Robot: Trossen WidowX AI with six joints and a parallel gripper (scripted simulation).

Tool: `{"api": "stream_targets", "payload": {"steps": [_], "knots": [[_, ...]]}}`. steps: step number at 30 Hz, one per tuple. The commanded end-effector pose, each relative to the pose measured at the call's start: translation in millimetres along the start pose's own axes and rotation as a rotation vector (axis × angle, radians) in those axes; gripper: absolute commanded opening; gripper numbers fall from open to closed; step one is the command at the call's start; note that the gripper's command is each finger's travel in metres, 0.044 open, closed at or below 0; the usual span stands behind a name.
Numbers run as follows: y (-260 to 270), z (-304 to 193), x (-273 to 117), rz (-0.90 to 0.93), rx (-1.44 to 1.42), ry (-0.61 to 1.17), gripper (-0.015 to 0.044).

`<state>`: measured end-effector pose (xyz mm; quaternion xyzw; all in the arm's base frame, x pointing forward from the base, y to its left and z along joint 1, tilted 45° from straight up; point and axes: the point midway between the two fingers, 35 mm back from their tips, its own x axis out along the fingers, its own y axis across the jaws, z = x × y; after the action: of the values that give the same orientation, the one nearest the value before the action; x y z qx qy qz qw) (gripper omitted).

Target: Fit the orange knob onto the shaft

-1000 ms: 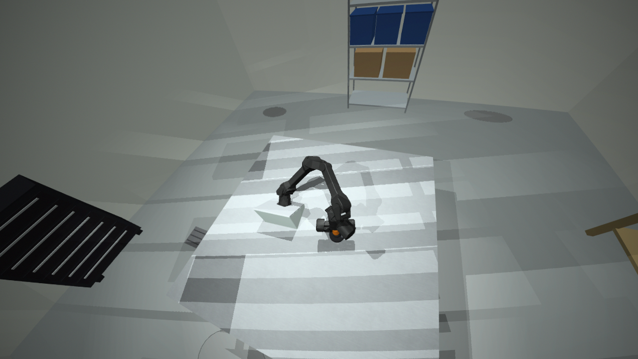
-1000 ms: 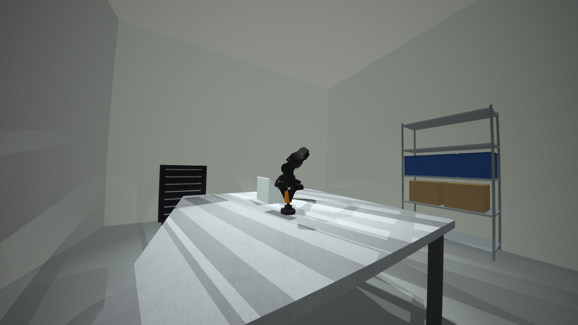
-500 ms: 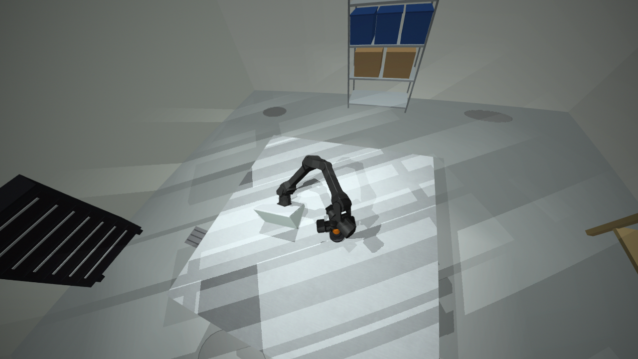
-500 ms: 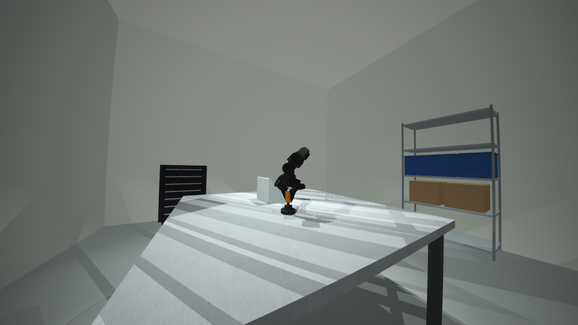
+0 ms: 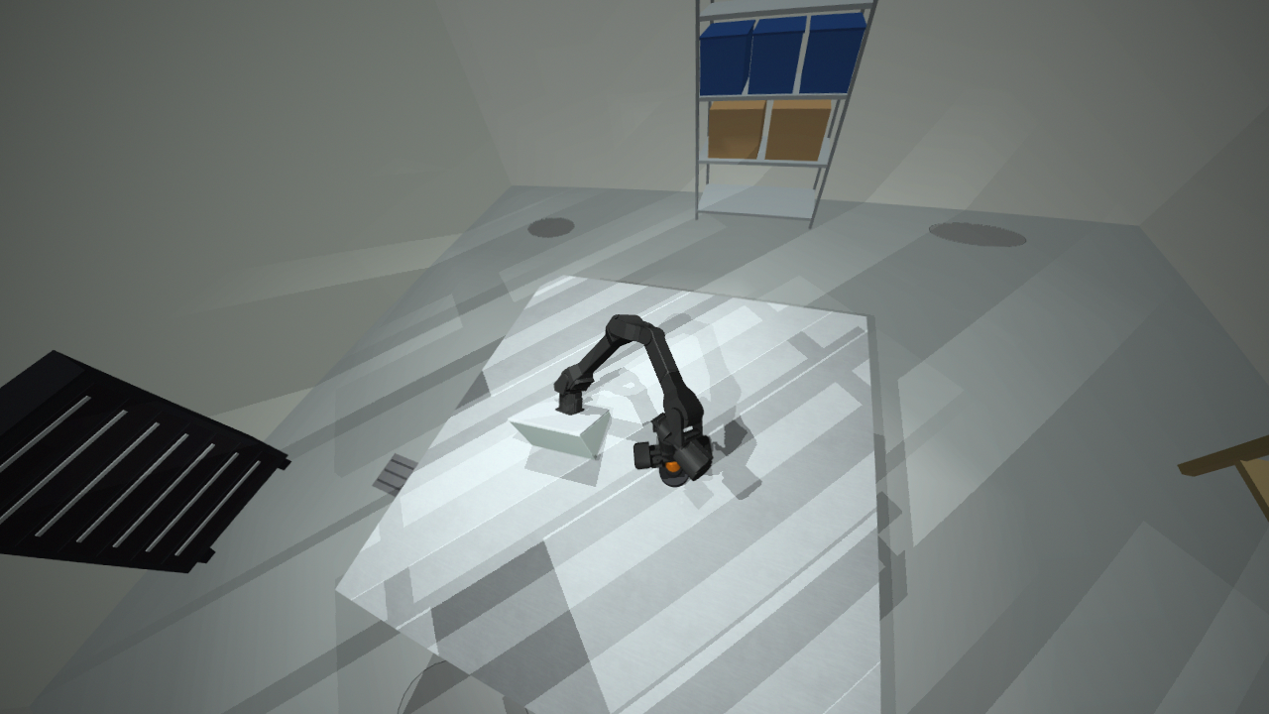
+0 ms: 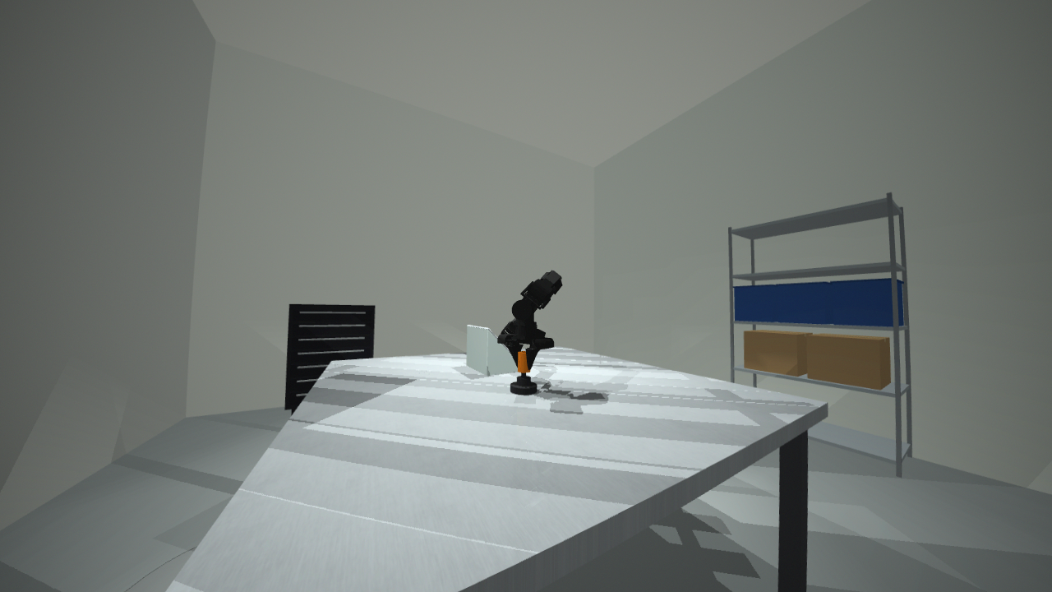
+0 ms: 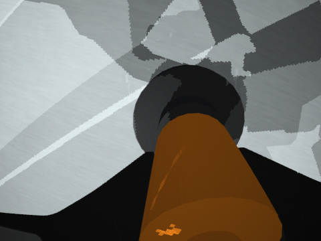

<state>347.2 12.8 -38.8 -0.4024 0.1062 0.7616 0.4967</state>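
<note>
1. The gripper (image 5: 671,463) (image 6: 523,360) (image 7: 194,158) is pinching the orange knob (image 5: 672,466) (image 6: 523,361) (image 7: 204,167), one dark finger on its left side and one on its right in the wrist view.
2. The knob stands roughly upright over the round pedestal (image 5: 671,481) (image 6: 523,388) (image 7: 144,117), wider at its lower end in the exterior view. The shaft is hidden, so I cannot tell how far the knob is onto it, or whether the flat sides match.
3. The pedestal is dark and stepped, a broad disc with a narrower part on top – it sits on the pale table (image 5: 753,550) (image 6: 441,456).
4. The black arm (image 5: 660,355) (image 6: 540,289) bends in a high arch in the top view, its foot to the left of the knob, by a pale block (image 5: 549,434) (image 6: 477,349).
5. Beyond the table's far side in the top view stands a metal shelf (image 5: 697,133) (image 6: 896,330) with blue bins (image 5: 774,61) (image 6: 816,302) above brown boxes (image 5: 736,133) (image 6: 846,359).
6. A black slatted cabinet (image 5: 61,382) (image 6: 330,318) is to the left of the table – well apart from the shelf.
</note>
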Motion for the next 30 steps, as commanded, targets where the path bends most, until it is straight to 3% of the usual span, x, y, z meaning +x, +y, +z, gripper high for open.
{"api": "stream_targets", "payload": {"steps": [1,30], "knots": [[1.6,-3.3,-3.8,-0.008,0.0,0.005,0.0],[-0.7,-0.3,1.3,-0.008,-0.001,0.005,0.0]]}}
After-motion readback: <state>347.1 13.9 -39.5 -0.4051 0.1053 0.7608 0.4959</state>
